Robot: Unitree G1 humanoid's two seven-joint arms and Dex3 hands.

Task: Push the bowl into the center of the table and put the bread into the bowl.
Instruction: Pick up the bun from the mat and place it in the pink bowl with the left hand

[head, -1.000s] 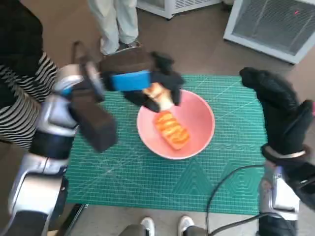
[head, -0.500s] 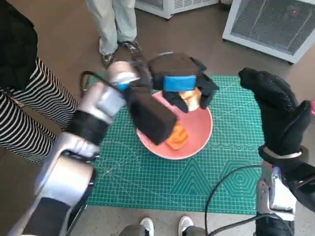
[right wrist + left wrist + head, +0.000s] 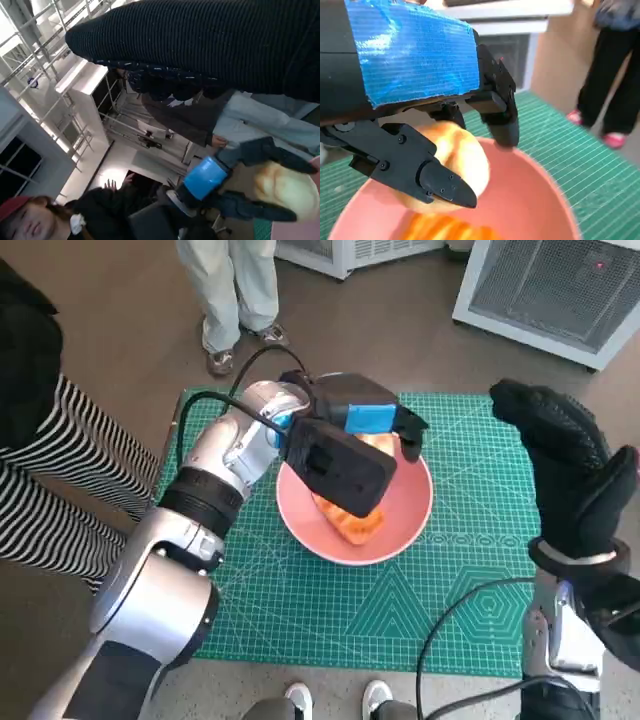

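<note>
The pink bowl [image 3: 400, 510] sits mid-table on the green mat, with an orange-striped bread [image 3: 352, 525] lying inside it. My left hand [image 3: 365, 420] hovers over the bowl's far rim and holds a pale bread roll [image 3: 457, 157] between its fingers [image 3: 437, 182], just above the bowl [image 3: 535, 200] and the orange bread [image 3: 440, 230]. The roll [image 3: 285, 185] and the left hand [image 3: 210, 175] also show in the right wrist view. My right hand [image 3: 565, 465] is raised at the table's right side, its gloved fingers extended, holding nothing.
The green cutting mat [image 3: 450, 610] covers the table. A person in striped trousers [image 3: 60, 490] stands at the left. Another person's legs and shoes [image 3: 235, 300] are beyond the far edge. White appliances [image 3: 560, 290] stand at the back right. A black cable [image 3: 460, 610] loops near my right forearm.
My left arm has swung further right and turned, bringing the roll lower over the bowl. The right hand has stayed put.
</note>
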